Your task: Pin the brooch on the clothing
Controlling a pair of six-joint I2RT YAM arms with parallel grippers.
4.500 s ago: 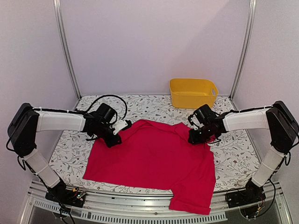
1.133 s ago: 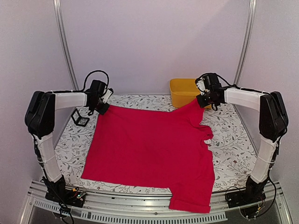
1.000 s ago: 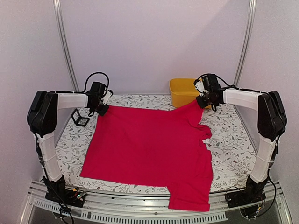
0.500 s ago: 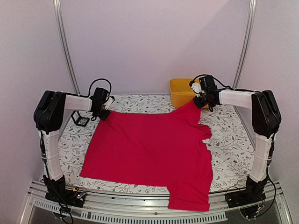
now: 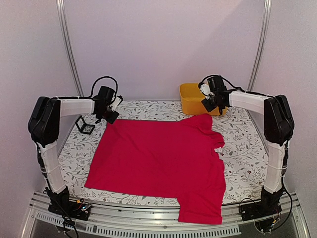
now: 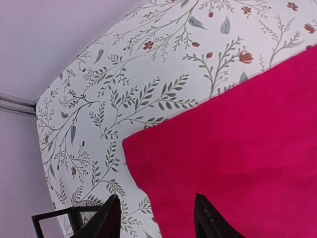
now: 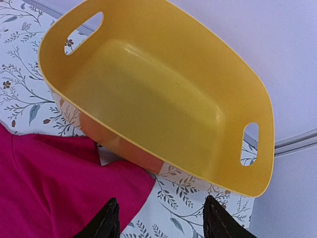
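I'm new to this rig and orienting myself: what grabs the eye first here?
A bright red-pink T-shirt lies spread across the floral tablecloth. An empty yellow bin stands at the far right. The left hand and right hand hang open by the shirt's far corners.

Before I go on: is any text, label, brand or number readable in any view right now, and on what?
No text can be read in any view.
The T-shirt: plain red-pink, no print.
The small white patch at its edge: too small to read.
The yellow basket: unmarked.
The tablecloth: floral pattern only.
The small black frame: too small to tell.
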